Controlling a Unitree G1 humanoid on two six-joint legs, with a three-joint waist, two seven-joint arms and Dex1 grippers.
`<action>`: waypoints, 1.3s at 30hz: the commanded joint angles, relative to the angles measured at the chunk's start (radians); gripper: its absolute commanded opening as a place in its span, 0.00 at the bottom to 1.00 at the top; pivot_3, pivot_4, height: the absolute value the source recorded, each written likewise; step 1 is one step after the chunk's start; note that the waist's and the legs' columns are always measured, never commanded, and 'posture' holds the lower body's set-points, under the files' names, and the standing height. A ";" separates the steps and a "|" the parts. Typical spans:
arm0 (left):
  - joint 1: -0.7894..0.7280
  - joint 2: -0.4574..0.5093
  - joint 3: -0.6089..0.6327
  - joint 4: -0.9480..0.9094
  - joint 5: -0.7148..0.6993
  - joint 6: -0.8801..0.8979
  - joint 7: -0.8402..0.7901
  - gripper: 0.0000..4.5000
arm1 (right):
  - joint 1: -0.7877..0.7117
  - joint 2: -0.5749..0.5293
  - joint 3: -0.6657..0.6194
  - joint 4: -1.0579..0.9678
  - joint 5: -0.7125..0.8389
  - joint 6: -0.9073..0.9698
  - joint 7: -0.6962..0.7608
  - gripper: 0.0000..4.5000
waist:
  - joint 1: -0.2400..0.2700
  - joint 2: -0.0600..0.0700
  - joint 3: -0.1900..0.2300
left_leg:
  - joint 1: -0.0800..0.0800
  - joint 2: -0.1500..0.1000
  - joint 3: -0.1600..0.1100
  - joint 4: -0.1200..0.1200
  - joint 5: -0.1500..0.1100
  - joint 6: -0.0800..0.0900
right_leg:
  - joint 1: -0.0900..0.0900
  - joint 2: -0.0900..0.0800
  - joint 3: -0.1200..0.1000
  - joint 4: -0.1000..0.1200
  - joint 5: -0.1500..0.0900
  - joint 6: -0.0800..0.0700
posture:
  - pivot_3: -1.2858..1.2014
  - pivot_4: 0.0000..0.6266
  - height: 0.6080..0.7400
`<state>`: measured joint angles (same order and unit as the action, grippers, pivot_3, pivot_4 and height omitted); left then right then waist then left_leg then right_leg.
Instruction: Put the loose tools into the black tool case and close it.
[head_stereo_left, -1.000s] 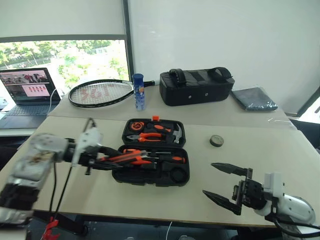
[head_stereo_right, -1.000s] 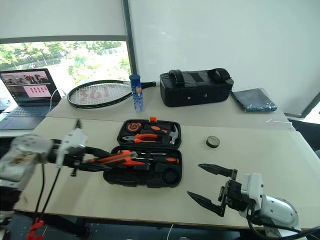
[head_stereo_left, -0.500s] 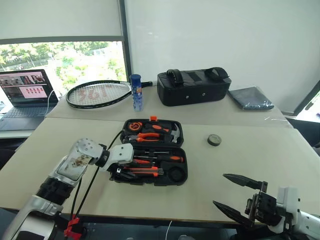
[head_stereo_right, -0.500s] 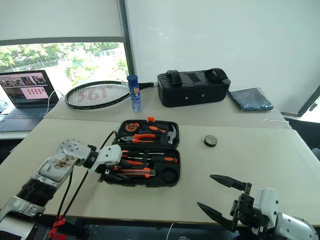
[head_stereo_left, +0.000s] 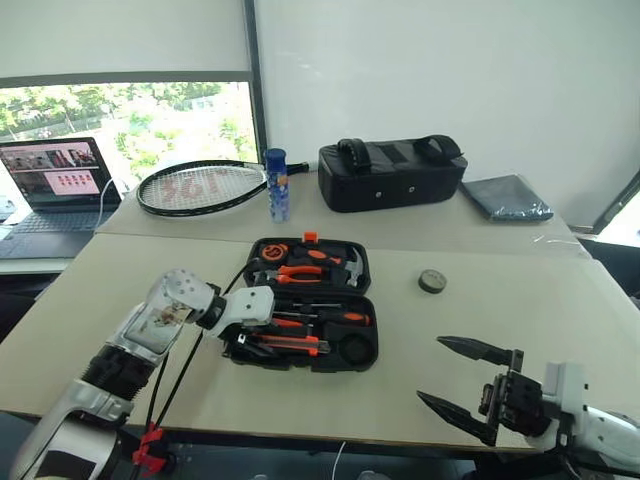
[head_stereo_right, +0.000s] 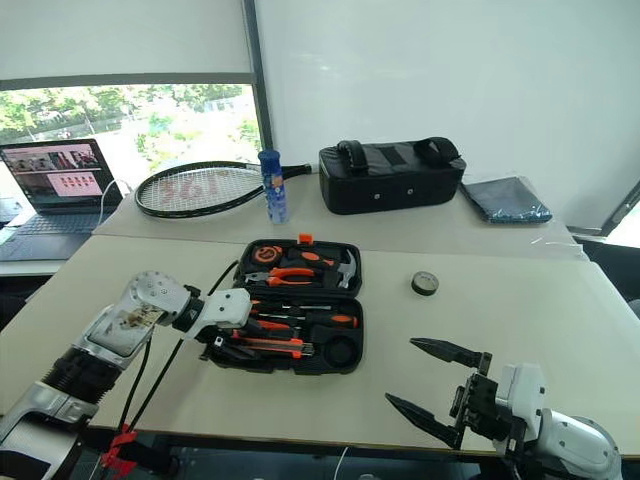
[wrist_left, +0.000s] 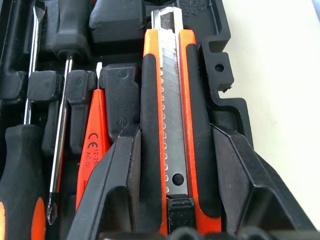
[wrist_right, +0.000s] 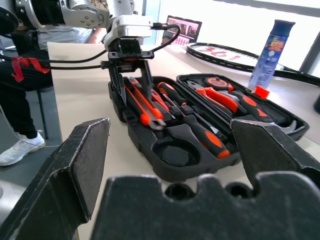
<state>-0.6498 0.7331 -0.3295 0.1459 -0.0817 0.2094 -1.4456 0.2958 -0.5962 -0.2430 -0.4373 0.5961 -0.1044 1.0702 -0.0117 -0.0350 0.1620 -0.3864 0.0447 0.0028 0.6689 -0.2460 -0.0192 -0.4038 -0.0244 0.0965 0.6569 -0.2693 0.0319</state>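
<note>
- The table (head_stereo_left: 560, 300) is pale, matte and flat. It has wide bare room to the right of the black tool case (head_stereo_left: 310, 355), and its near edge runs just under my right end effector (head_stereo_left: 468, 382).
- The black tool case lies open mid-table, moulded hard plastic with rounded corners. A round recess (head_stereo_left: 355, 349) at its near right corner sits empty. The screwdrivers (wrist_left: 60, 130) and the small orange tester screwdriver (wrist_left: 90, 155) lie in their slots.
- My left end effector (wrist_left: 175, 165) straddles the utility knife (head_stereo_left: 290, 343). The long orange-and-black body with its steel strip rests in its slot. My fingers (wrist_left: 120, 170) flank it, parted, and I cannot tell whether they touch it.
- My right end effector hangs wide open, holding nothing.
- The small black tape roll (head_stereo_left: 432, 281) sits alone on the table, well right of the case. Its detail is hard to make out.
</note>
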 joint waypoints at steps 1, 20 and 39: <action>-0.011 -0.016 0.029 -0.021 -0.040 0.014 -0.003 0.78 | -0.018 -0.008 -0.006 0.008 0.002 -0.013 0.012 1.00 | -0.001 0.000 0.000 | 0.000 0.000 0.000 0.000 0.000 0.000 | 0.000 0.000 0.000 0.000 0.000 0.000 | 0.52 0.24 1.00; 0.079 0.028 0.160 -0.052 -0.160 -0.072 -0.016 0.12 | -0.266 -0.039 0.237 0.024 -0.154 0.174 -0.066 1.00 | -0.008 0.000 0.000 | -0.002 0.001 -0.001 0.000 0.000 0.000 | -0.002 0.001 0.000 0.001 0.003 -0.005 | 0.52 0.24 1.00; 0.145 -0.049 0.077 -0.034 -0.044 0.024 0.140 0.01 | -0.364 -0.114 0.214 -0.082 -0.100 0.402 -0.097 1.00 | -0.002 0.001 0.000 | -0.002 0.000 -0.001 0.003 0.000 0.000 | -0.001 0.000 -0.001 0.001 0.003 -0.005 | 0.52 0.24 1.00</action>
<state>-0.5092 0.6850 -0.2288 0.1042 -0.1556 0.1863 -1.3411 -0.0651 -0.7009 0.0056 -0.4824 0.4619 0.2964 0.9700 -0.0134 -0.0345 0.1624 -0.3878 0.0450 0.0014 0.6718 -0.2460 -0.0191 -0.4043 -0.0240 0.0957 0.6584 -0.2662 0.0276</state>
